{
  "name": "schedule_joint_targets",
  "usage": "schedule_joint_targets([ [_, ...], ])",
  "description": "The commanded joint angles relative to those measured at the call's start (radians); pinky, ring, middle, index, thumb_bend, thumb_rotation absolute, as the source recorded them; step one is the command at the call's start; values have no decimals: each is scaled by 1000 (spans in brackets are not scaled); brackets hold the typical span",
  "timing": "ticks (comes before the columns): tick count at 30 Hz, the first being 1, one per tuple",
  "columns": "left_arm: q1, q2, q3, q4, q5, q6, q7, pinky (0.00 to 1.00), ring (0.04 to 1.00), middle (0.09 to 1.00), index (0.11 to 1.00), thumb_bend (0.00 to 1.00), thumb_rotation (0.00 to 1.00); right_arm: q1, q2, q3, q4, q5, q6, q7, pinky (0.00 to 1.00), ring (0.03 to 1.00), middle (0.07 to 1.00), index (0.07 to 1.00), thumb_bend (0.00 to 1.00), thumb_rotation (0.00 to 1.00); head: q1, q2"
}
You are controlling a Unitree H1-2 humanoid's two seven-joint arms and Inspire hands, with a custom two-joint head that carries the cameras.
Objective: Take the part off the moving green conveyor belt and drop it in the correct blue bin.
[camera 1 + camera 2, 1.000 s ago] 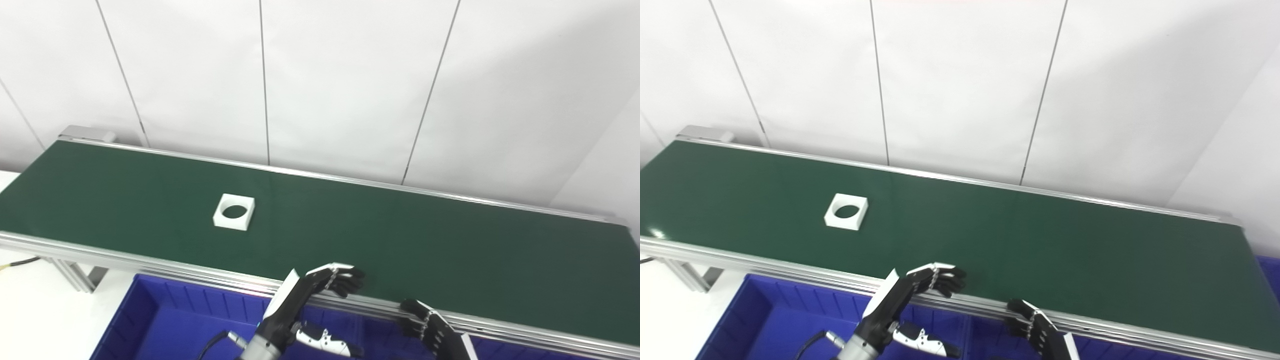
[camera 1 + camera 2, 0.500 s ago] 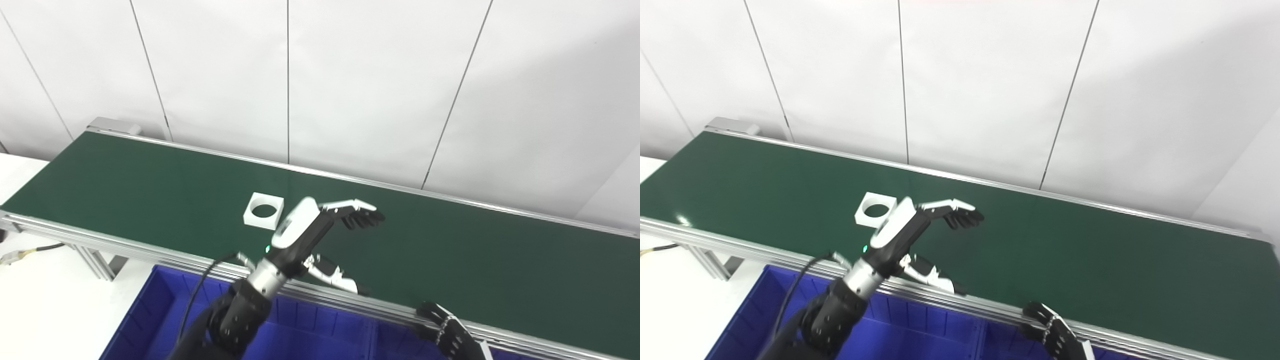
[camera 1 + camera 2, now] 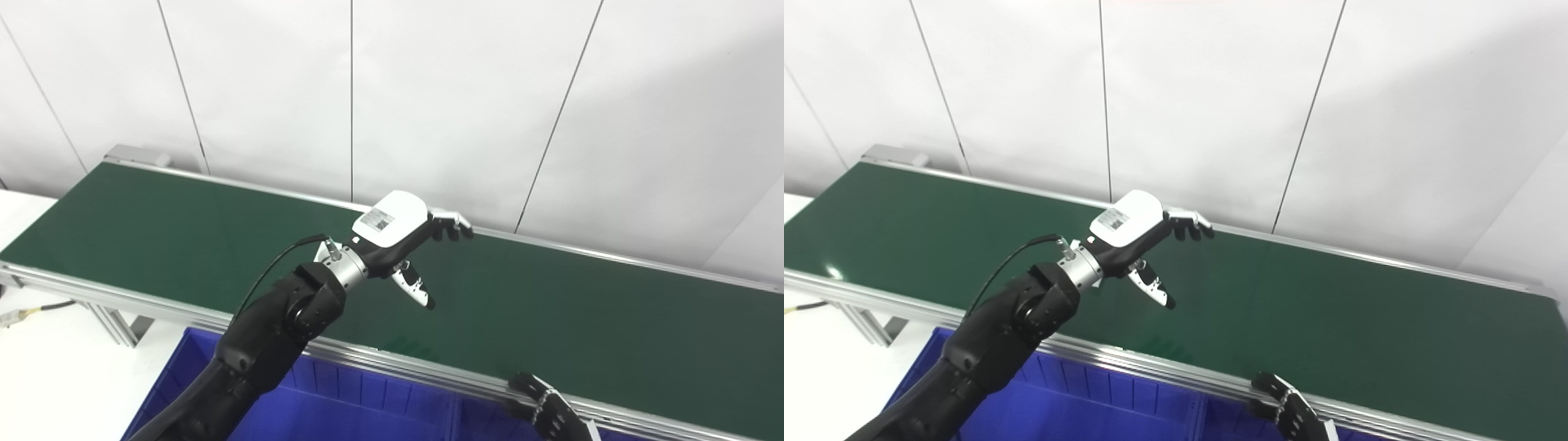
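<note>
The green conveyor belt (image 3: 551, 306) runs across the view from left to right. My left hand (image 3: 398, 229) hovers over its middle, open and palm down. Its fingers (image 3: 450, 223) stretch toward the far rail and its thumb points down at the belt. The white square part with the round hole barely shows; the hand and wrist cover most of it. My right hand (image 3: 548, 410) rests low at the belt's near rail, open and holding nothing. The blue bin (image 3: 367, 398) sits below that rail.
A metal near rail (image 3: 398, 361) separates the belt from the bin, which has a divider wall (image 3: 454, 416). White wall panels stand right behind the far rail. A black cable (image 3: 269, 269) loops off my left wrist. A white table (image 3: 55, 380) lies at left.
My left hand has risen from the near rail and reached across the belt. It now covers most of the white part, which had been drifting right. The right hand stays put.
</note>
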Motion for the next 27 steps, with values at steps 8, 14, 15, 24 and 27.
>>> schedule_joint_targets([
  [8,-164,-24,-54,210,35,46,97,553,668,741,716,959,1,-12,13,7,-24,-5,-29,-7,686,737,822,780,845,186,-17,5],
  [14,-209,-33,-92,303,42,114,93,598,708,787,746,949,28,-11,14,18,-30,-19,-29,-29,686,734,820,777,849,197,-26,7],
  [15,-217,-33,-100,321,45,125,95,605,714,797,750,948,34,-10,16,19,-30,-18,-29,-33,687,733,820,776,853,201,-29,7],
  [24,-252,-27,-116,391,4,160,64,615,765,865,786,935,54,-8,23,38,-33,-23,-29,-61,686,732,820,770,853,204,-45,10],
  [27,-258,-25,-124,396,-11,179,18,646,806,902,809,939,82,-7,26,42,-35,-20,-29,-63,687,735,820,769,848,193,-49,10],
])
